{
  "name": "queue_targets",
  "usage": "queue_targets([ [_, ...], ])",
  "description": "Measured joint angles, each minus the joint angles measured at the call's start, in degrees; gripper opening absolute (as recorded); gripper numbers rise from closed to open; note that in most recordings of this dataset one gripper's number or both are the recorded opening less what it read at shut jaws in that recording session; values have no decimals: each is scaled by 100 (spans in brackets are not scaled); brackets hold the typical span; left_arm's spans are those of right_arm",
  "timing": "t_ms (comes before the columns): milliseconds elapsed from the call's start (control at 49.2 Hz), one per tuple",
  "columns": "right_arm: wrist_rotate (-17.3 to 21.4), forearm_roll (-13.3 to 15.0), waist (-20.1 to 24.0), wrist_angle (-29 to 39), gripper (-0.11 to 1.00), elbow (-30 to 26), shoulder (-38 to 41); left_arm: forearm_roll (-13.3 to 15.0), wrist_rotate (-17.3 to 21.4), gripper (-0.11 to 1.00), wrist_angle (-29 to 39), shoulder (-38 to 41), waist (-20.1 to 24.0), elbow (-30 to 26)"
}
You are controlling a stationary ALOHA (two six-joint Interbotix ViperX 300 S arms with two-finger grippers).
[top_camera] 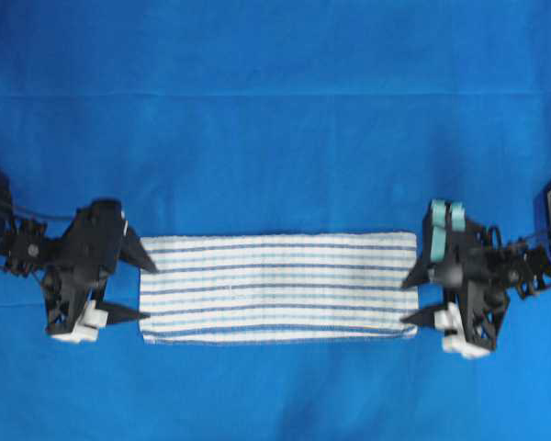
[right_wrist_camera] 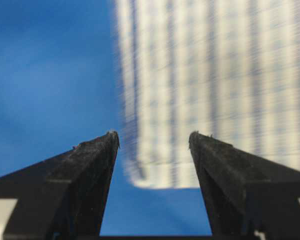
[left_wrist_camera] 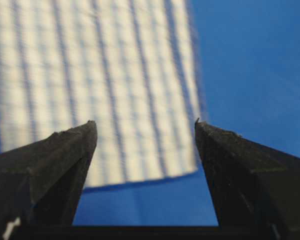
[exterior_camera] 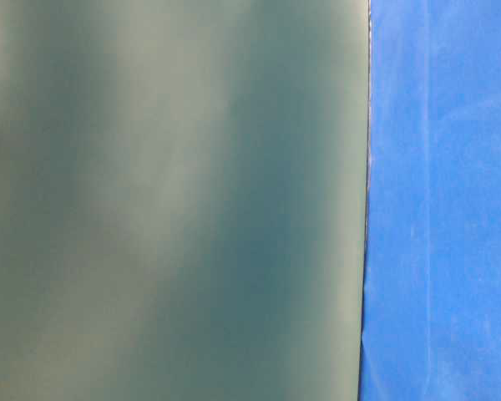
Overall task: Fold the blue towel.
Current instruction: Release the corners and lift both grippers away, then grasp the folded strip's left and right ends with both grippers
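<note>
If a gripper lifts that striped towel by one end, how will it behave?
The striped towel would probably droop and sag, since it is thin woven cloth lying flat on the blue table cover. It looks folded into a narrow band, so the layers may slip apart. Pushed, it would likely bunch rather than slide whole.

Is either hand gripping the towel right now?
No. In the overhead view the left hand and the right hand both stand open at the short ends of the blue towel, with nothing between their fingers.
</note>
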State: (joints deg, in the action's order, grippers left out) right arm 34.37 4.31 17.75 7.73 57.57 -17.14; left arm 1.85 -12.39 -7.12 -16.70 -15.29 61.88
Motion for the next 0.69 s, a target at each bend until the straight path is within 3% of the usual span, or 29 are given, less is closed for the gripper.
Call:
queue_targets([
  [122, 0, 325, -475, 9, 63, 141, -211, 0, 211, 72, 9, -123, 308, 88],
  [305, 0, 589, -993, 88, 63, 255, -396, 0, 396, 72, 18, -281, 624, 237],
  [691, 18, 659, -1116, 211, 63, 255, -53, 0, 422, 72, 0, -18, 888, 255],
])
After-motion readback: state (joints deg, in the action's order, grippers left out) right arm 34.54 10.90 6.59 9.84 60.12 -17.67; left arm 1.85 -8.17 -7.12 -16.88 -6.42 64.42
